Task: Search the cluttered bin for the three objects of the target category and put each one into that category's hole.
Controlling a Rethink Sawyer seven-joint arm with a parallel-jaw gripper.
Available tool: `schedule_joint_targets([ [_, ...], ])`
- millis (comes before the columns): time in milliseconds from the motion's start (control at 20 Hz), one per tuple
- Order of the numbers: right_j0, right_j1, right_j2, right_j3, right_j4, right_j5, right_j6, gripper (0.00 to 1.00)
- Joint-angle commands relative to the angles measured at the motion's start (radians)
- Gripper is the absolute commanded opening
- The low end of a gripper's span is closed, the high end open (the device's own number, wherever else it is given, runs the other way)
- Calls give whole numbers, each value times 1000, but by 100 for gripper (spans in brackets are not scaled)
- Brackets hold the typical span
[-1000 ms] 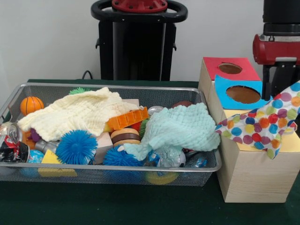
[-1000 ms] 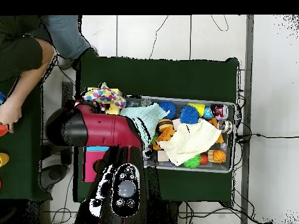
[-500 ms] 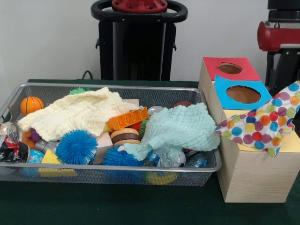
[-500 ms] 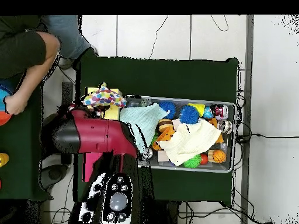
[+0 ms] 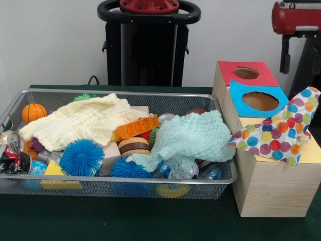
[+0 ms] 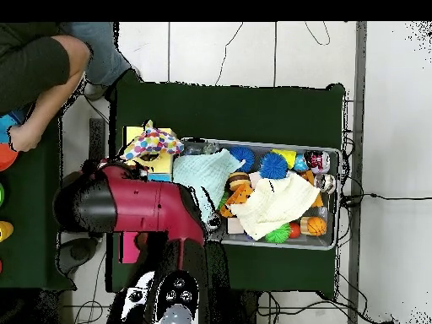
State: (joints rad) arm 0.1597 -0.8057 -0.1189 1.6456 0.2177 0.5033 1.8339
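One polka-dot cloth [image 5: 278, 134] lies crumpled over the yellow top [image 5: 312, 151] of the near wooden box and hides its hole. Its right tip stands up toward my arm. The cloth also shows in the overhead view [image 6: 152, 143], on the yellow face [image 6: 133, 134]. My red and black arm [image 5: 296, 16] hangs high above the box at the top right. I cannot make out the gripper or any grip on the cloth. The wire-mesh bin [image 5: 115, 179] is full of clutter, and I see no other polka-dot cloth in it. The bin also shows in the overhead view [image 6: 339, 202].
In the bin lie a pale yellow knitted cloth [image 5: 85, 123], a mint-green knitted cloth [image 5: 193, 135], blue spiky balls [image 5: 82, 156] and an orange ball [image 5: 33, 112]. The blue-faced hole [image 5: 260, 101] and red-faced hole [image 5: 246, 73] stand behind the yellow box. A person's arm [image 6: 34, 76] is at the upper left.
My arm has risen toward the top edge of the front view. The polka-dot cloth's right end has drawn in slightly. The person's arm has shifted.
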Motion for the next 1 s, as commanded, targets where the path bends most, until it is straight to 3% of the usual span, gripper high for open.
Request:
schedule_joint_targets([
  [50, -58, -52, 7, 105, -10, 169, 110, 100],
  [450, -87, -53, 20, 95, -37, 163, 90, 100],
  [500, -85, -50, 15, 89, -53, 153, 90, 0],
  [650, -103, -38, 37, 92, -43, 92, 85, 0],
  [1000, -105, 5, 44, 55, -31, 79, 120, 0],
])
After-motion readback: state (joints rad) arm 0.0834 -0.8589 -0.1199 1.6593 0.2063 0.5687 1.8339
